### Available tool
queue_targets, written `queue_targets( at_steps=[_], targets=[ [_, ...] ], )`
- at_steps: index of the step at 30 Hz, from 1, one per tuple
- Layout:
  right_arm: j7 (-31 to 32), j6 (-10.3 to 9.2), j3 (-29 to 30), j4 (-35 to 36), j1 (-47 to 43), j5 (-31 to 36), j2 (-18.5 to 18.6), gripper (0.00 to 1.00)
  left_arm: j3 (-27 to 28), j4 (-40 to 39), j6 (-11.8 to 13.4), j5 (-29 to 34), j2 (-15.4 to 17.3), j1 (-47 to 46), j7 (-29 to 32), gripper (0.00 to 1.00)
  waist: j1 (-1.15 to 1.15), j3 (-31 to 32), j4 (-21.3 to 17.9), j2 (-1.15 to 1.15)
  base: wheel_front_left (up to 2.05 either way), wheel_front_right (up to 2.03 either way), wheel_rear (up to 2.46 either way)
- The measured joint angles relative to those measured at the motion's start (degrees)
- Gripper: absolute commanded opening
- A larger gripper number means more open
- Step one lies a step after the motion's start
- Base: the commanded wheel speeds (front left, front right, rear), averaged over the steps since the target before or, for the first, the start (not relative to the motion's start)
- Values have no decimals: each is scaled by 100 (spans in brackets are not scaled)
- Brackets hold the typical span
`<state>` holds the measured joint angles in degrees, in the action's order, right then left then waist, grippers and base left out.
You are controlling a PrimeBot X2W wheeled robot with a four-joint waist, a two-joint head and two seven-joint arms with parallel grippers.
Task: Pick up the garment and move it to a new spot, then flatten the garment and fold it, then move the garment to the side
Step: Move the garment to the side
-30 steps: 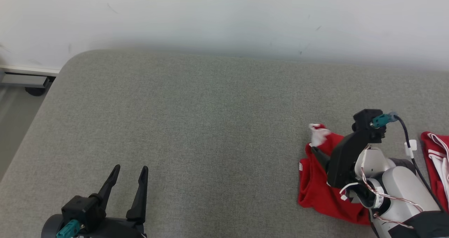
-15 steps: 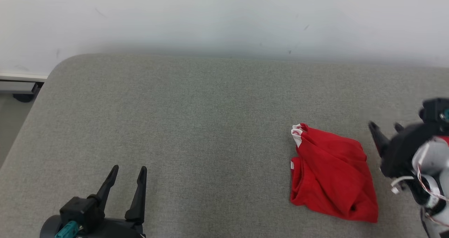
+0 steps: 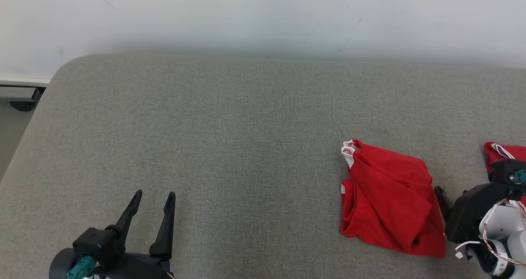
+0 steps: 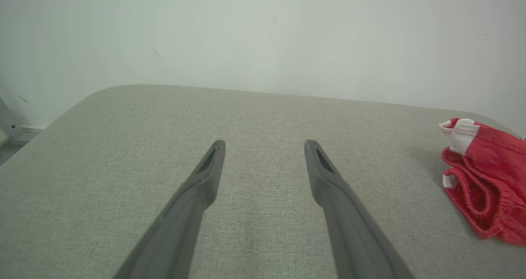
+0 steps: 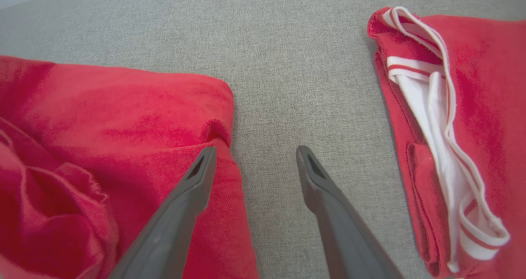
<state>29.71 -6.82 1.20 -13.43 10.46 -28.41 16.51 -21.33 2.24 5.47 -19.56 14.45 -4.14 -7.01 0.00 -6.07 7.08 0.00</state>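
**Hovering open-handed beside a limp red bundle**

A grey fabric pad point(image 3: 230, 139) takes up most of the head view, with a pale wall point(image 3: 263, 16) behind its far edge. The red garment point(image 3: 390, 197) lies on the right part of the pad as a loose, layered heap. It is neither flat nor neatly squared. A second garment point(image 5: 464, 106), red with white trim, lies further toward the pad's right edge, apart from the first with bare pad between them.

The right gripper point(image 5: 255, 148) sits over that strip of bare pad, its fingers spread and holding nothing. In its wrist view one finger crosses the garment's folded edge and the other is over grey cloth. Whether either touches down cannot be told. The left gripper point(image 3: 155, 193) waits at the pad's near left, well apart from both garments, likewise spread and empty.

The garment looks light, soft and floppy, so it will probably sag and fall open when lifted. The thick rolled hem point(image 4: 464, 184) facing the pad's middle looks like the firmest place to pinch, or else the white cuff point(image 3: 348, 151) at the heap's far corner. A pinch there should go through all layers.
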Motion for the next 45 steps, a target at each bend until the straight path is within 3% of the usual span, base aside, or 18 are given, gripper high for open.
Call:
queue_targets(
  at_steps=[16,24,25,26,28,34,45],
  targets=[
    [-58,52,-87,-513,67,-245,-298,100,0,18,-25,1,11,-95,42,100,0,-125,127,0,0,0,0],
    [-193,69,320,-907,309,-793,-621,100,-53,30,-62,4,0,-268,53,100,0,-235,220,0,0,0,0],
    [-199,69,337,-959,337,-831,-633,96,-46,42,-80,4,2,-268,52,100,0,-243,234,0,0,0,0],
    [-200,69,347,-1014,371,-861,-635,44,-42,53,-85,4,5,-269,52,100,0,-250,245,0,0,0,0],
    [-201,79,328,-1065,426,-866,-614,0,-41,69,-88,4,3,-269,52,100,0,-255,261,0,0,0,0],
    [-333,127,4,-895,427,-354,-409,0,-54,220,-94,3,-46,-337,47,100,0,-182,302,0,0,0,0],
    [-446,186,-103,47,386,-78,-54,0,-80,408,-93,-34,-134,-259,-22,100,0,181,342,0,0,0,0]
  ],
)
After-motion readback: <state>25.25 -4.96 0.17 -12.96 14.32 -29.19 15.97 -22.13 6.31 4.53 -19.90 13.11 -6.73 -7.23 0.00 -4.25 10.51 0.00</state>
